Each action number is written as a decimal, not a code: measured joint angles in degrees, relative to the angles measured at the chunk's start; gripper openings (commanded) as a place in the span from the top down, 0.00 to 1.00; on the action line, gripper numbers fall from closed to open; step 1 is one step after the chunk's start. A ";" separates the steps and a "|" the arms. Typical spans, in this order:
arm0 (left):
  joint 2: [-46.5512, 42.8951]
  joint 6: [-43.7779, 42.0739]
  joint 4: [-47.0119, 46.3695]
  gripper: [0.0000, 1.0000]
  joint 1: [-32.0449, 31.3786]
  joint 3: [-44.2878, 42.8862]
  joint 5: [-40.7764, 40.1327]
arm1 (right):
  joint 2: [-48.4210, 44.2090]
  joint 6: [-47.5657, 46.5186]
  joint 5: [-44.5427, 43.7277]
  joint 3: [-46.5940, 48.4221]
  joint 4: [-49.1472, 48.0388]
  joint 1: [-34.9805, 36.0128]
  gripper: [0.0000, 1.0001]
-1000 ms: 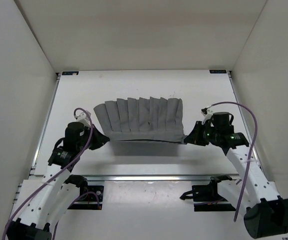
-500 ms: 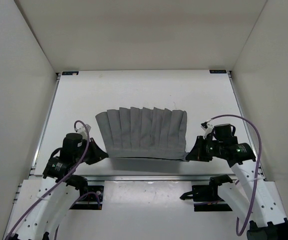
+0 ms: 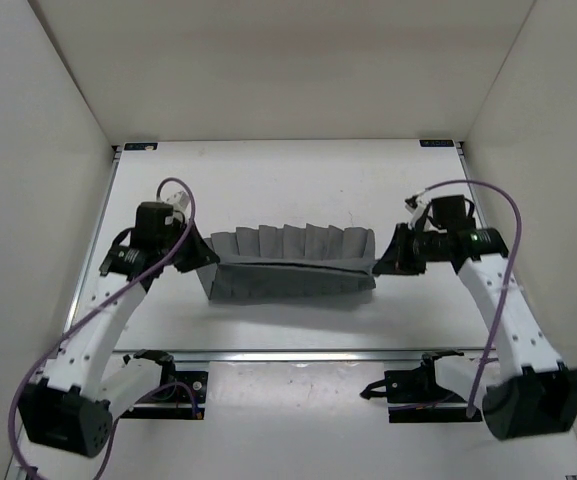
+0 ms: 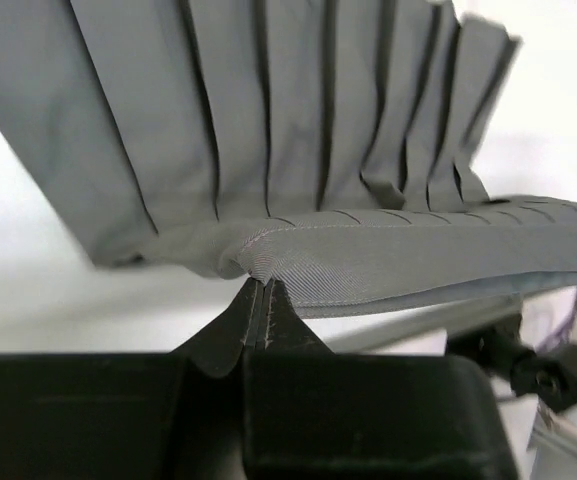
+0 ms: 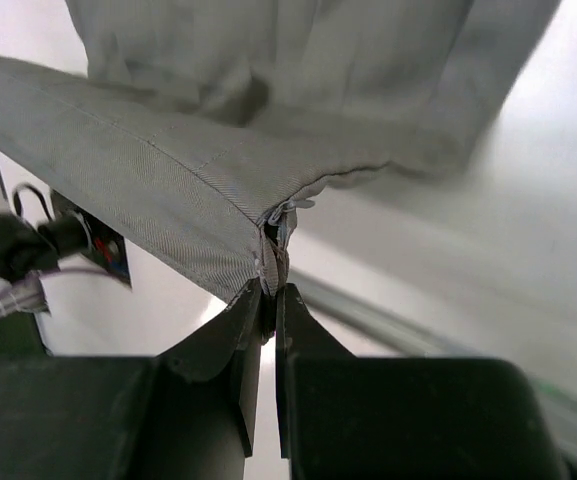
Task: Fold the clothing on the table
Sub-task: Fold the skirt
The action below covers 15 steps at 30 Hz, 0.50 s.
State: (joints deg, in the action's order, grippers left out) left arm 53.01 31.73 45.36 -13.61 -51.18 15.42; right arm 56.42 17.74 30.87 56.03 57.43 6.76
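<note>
Left wrist view: we log the left gripper [image 4: 258, 305] with its two dark fingers pressed together on a corner of the clothing [image 4: 298, 150]. A stitched band edge is pinched right at the fingertips. From that pinch the grey fabric runs off to the right as a flat, taut band. The pleated panel lies beyond it, its folds fanning toward the top of the view.

Right wrist view: the right gripper [image 5: 271, 295] is likewise clamped on the garment, with a bunched corner of the seam caught between its fingertips. From there the band stretches away to the upper left. The rest of the cloth lies blurred behind it, over the white surface.

Top external view: we note the two grippers at opposite ends of the garment's raised band, the left one at the left corner and the right one at the right corner. Both arms reach forward from their bases. The band between them runs nearly straight. The band is held up above the pleats, so only a narrow strip of pleats shows on the far side.

The garment sits near the middle of the table [image 3: 288, 185], roughly centred left to right and well apart from the far edge and the side rails. A faint shadow lies along its near edge. The band is lifted clear of the surface.
</note>
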 measured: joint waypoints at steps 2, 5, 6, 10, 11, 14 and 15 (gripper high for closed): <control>5.55 -1.09 -2.23 1.00 1.20 -2.29 -0.37 | 6.73 -0.42 0.96 2.75 -3.45 -1.01 0.99; 14.19 -2.29 -6.38 1.00 2.51 -5.57 -0.90 | 17.07 -0.39 3.08 5.46 -9.14 -2.73 1.00; 17.03 -2.58 -7.61 1.00 2.84 -6.54 -1.25 | 20.28 -0.37 3.41 6.36 -10.67 -2.84 1.00; 28.28 -3.30 -12.61 0.55 4.28 -10.29 -2.58 | 32.92 0.24 3.87 12.17 -16.50 -2.69 0.90; 30.91 -3.93 -13.81 0.48 4.76 -11.28 -3.06 | 35.85 0.72 3.43 13.81 -18.40 -2.71 0.75; 40.63 -3.78 -16.06 0.34 6.99 -17.75 -3.43 | 42.88 2.89 0.90 17.77 -24.59 -3.23 0.56; 43.45 -3.58 -17.05 0.34 7.63 -20.15 -3.37 | 44.19 3.67 -0.37 18.64 -26.21 -3.48 0.55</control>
State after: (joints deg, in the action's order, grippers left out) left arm 96.47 28.14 28.32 -5.98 -71.33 12.05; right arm 100.62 21.41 30.50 74.67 31.22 3.29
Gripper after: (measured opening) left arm 0.639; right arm 0.403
